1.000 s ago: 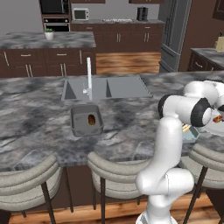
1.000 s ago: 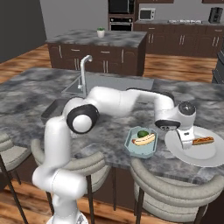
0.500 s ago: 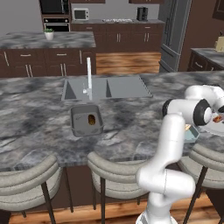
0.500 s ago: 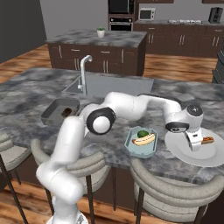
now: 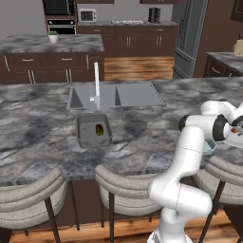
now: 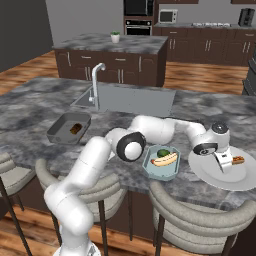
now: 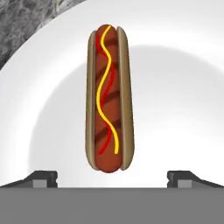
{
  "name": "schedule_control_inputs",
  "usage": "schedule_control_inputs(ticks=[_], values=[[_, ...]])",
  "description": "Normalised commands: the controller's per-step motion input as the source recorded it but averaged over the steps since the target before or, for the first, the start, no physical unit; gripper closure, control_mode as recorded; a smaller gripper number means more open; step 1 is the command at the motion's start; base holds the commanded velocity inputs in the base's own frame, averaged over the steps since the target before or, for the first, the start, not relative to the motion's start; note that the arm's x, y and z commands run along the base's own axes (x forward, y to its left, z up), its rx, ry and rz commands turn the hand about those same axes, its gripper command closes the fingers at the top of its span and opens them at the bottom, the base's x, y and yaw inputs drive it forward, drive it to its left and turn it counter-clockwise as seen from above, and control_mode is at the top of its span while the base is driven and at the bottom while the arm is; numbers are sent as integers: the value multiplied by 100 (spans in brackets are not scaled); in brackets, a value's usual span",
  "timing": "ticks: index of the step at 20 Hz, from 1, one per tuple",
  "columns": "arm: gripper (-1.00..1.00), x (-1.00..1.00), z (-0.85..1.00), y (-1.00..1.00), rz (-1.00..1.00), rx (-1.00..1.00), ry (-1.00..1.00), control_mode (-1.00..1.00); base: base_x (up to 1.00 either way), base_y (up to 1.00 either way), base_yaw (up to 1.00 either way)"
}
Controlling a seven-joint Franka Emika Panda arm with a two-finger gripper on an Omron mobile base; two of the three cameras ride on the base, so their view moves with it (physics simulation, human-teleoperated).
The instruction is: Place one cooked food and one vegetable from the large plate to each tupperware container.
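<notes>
Hand view: the gripper point(image 7: 112, 177) stands wide apart over the large plate point(image 7: 183, 109), grasping nothing, and a hot dog point(image 7: 108, 97) with yellow and red lines lies just ahead of its fingertips. Right base view shows the blue-green octagonal tub point(image 6: 161, 170) just beside the plate, with a sausage bun point(image 6: 165, 159) and a dark green lump point(image 6: 163, 152) inside. One yellow-brown lump point(image 6: 75, 129) lies in the grey tub point(image 6: 59, 134) near the sink point(image 6: 125, 99).

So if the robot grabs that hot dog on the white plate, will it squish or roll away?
The hot dog looks long and rounded, so a nudge might roll it on the smooth plate. Its bun looks soft and may squash. The open gripper lines up with its end, which probably helps.
</notes>
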Motion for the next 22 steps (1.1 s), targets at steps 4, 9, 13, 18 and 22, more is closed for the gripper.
schedule_control_inputs(ticks=[4, 9, 13, 18, 22], values=[[-100, 57, -17, -41, 0, -1, 7, -100, 0, 0, 0], [-100, 31, -35, -55, 0, -2, 13, -100, 0, 0, 0], [100, -56, -44, -41, -1, 15, 10, -100, 0, 0, 0], [100, -100, -39, 39, -2, 39, -17, -100, 0, 0, 0], [100, -89, -1, 100, 6, 8, -11, -100, 0, 0, 0]])
